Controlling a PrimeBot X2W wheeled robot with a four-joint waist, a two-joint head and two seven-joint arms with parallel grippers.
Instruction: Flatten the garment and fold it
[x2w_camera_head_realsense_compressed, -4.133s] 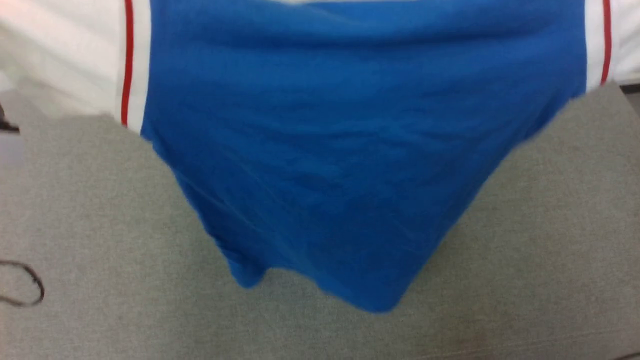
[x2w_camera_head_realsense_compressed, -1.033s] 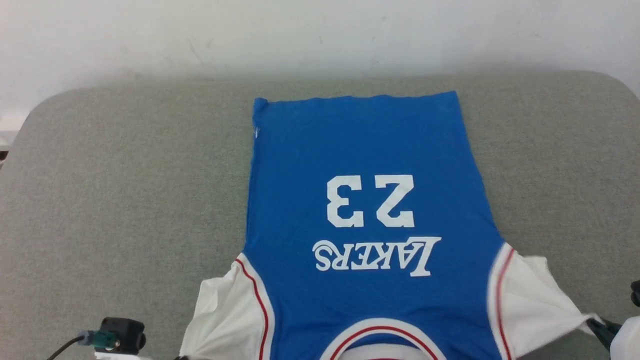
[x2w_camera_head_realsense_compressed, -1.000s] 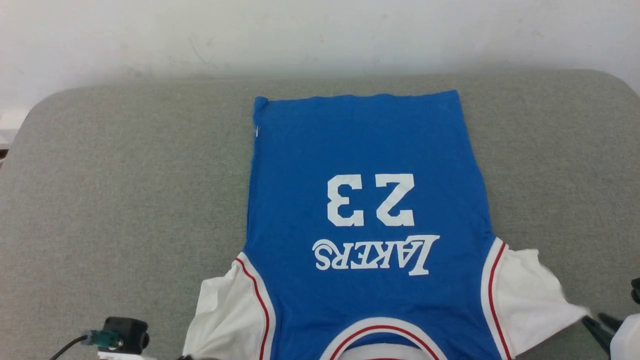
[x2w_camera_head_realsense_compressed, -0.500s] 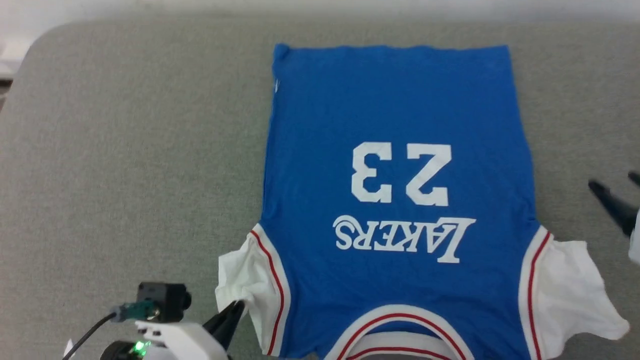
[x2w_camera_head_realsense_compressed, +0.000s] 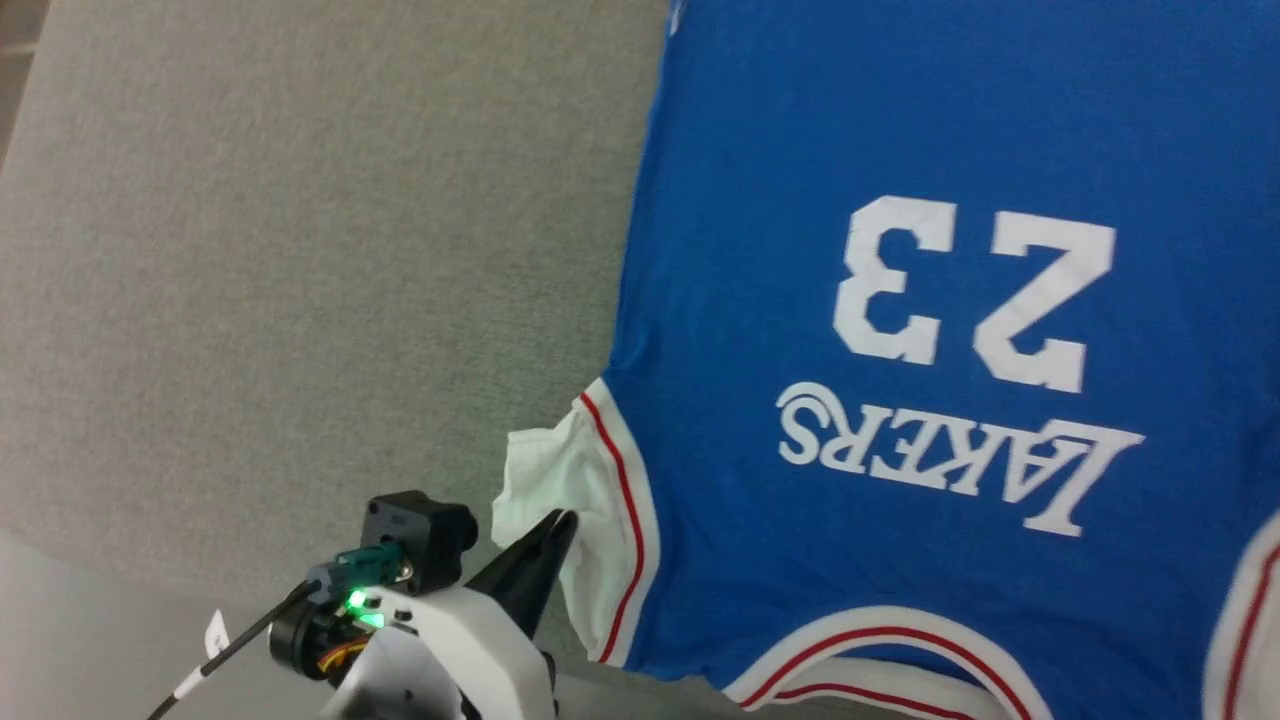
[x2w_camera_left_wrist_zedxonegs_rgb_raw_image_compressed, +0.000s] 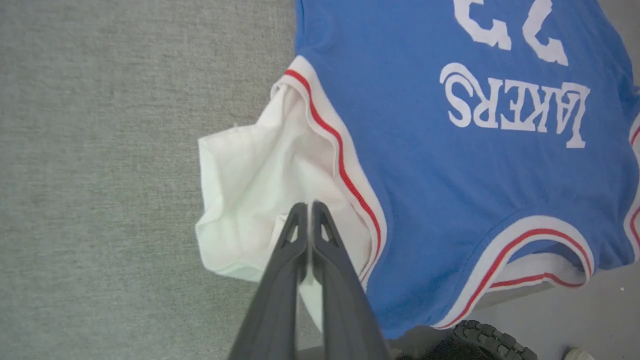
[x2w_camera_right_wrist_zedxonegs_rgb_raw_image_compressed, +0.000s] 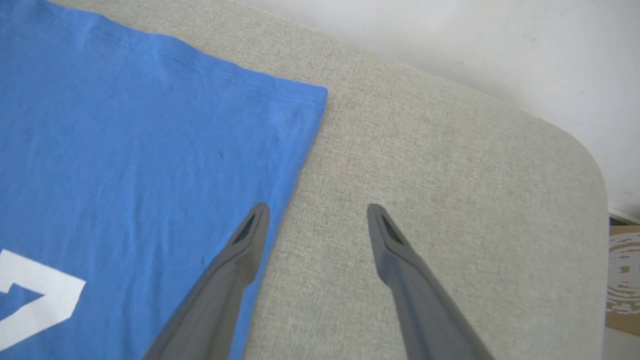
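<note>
Flattening nearly done: royal-blue soft knit garment (x2w_camera_head_realsense_compressed: 900, 150) with white short sleeves and red-striped trim lies print-up and mostly smooth, collar at the near edge of the grey felt-topped bench (x2w_camera_head_realsense_compressed: 250, 250). Left gripper (x2w_camera_left_wrist_zedxonegs_rgb_raw_image_compressed: 310, 205), fingers together, seems to pinch the crumpled white sleeve (x2w_camera_left_wrist_zedxonegs_rgb_raw_image_compressed: 250, 190). Right gripper (x2w_camera_right_wrist_zedxonegs_rgb_raw_image_compressed: 315, 210) spread, empty, near hem corner (x2w_camera_right_wrist_zedxonegs_rgb_raw_image_compressed: 315, 95). Next: spread that sleeve flat, then fold
</note>
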